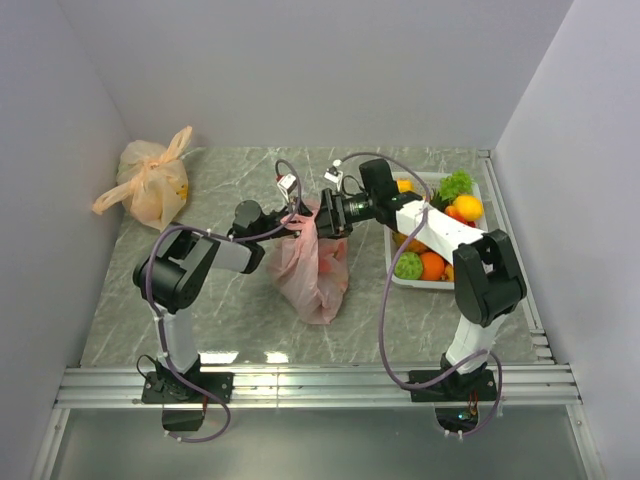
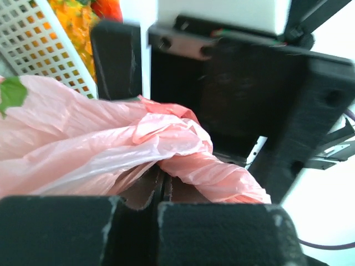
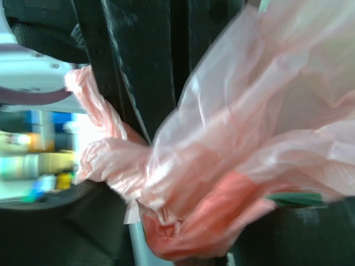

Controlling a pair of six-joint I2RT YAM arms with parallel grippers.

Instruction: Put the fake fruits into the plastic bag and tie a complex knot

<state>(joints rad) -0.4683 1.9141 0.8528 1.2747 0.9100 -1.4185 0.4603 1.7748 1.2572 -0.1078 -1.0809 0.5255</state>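
The pink plastic bag (image 1: 315,268) stands in the middle of the table with its top gathered upward. My left gripper (image 1: 292,222) is at that gathered top, and in the left wrist view its jaws (image 2: 162,191) are shut with a twisted strand of the bag (image 2: 211,166) pinched in them. My right gripper (image 1: 327,214) faces it from the right. Its fingers stand apart and bunched bag plastic (image 3: 211,183) fills the space around the right gripper (image 3: 188,244). Several fake fruits (image 1: 432,265) lie in the white basket (image 1: 485,215).
A pale orange knotted bag (image 1: 150,185) sits at the back left by the wall. The white basket's lattice wall (image 2: 39,39) shows beyond the bag in the left wrist view. Walls close in the table at left, back and right.
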